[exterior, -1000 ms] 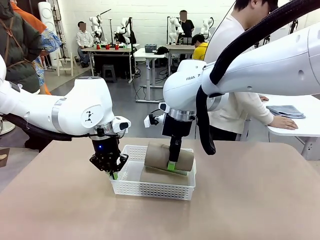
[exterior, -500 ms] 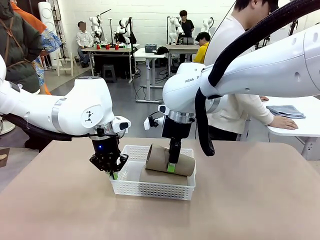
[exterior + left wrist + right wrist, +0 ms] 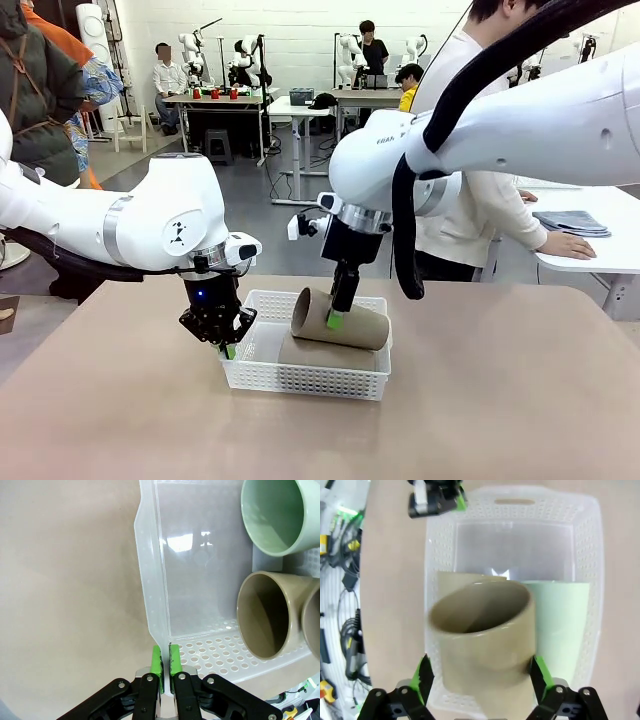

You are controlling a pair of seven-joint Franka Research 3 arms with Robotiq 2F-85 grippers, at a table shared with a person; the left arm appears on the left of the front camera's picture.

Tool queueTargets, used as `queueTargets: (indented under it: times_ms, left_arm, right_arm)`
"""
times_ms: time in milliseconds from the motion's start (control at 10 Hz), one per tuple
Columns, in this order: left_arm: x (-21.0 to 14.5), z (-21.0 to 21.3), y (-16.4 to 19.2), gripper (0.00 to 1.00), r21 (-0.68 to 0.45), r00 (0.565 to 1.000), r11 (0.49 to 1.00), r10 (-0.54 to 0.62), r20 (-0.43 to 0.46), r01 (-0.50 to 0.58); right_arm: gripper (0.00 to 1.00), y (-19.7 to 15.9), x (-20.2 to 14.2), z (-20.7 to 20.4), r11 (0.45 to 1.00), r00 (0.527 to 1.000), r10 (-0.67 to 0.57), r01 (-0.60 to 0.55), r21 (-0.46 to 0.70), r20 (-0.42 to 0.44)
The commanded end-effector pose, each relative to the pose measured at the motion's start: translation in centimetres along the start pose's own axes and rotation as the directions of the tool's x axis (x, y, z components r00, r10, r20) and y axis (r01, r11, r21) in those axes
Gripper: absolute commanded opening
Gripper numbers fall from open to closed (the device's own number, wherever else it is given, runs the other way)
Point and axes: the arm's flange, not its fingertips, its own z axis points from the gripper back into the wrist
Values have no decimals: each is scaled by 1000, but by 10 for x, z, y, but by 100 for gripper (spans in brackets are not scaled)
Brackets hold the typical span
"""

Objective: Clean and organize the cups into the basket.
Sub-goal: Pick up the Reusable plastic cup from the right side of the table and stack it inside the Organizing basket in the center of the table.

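Our right pincer (image 3: 334,318) stands released above the top tan cup (image 3: 340,320), which rests tilted on the other cups in the basket (image 3: 305,378) and could roll. Our left pincer (image 3: 165,658) is clenched on the basket's rim.

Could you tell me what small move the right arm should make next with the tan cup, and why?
Probably none: it's already released, so the open gripper should just lift clear. The right gripper straddles the matte tan-brown tumbler, which sits tilted on the other tan tumbler in the white perforated plastic basket; the left gripper pinches the basket's rim, steadying it.
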Motion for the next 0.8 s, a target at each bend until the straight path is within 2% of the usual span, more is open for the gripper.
queueTargets:
  times_ms: [0,200,300,400,500,600,700]
  left_arm:
    - [0,-1,0,4,8,1000,1000,-6,0,6]
    - [0,-1,0,4,8,1000,1000,-6,0,6]
    - [0,-1,0,4,8,1000,1000,-6,0,6]
    - [0,-1,0,4,8,1000,1000,-6,0,6]
    - [0,-1,0,4,8,1000,1000,-6,0,6]
    - [0,-1,0,4,8,1000,1000,-6,0,6]
    - [0,-1,0,4,8,1000,1000,-6,0,6]
  right_arm:
    - [100,26,-28,31,999,989,53,-52,-6,140]
    - [100,48,-59,62,994,952,107,-108,-14,288]
    - [100,63,-85,73,987,912,151,-160,-9,382]
    - [100,79,-119,84,962,820,227,-274,13,526]
    - [100,92,-174,98,921,649,288,-389,-18,704]
    - [100,100,-226,103,910,525,310,-406,-87,793]
    - [100,102,-276,101,910,436,323,-387,-149,840]
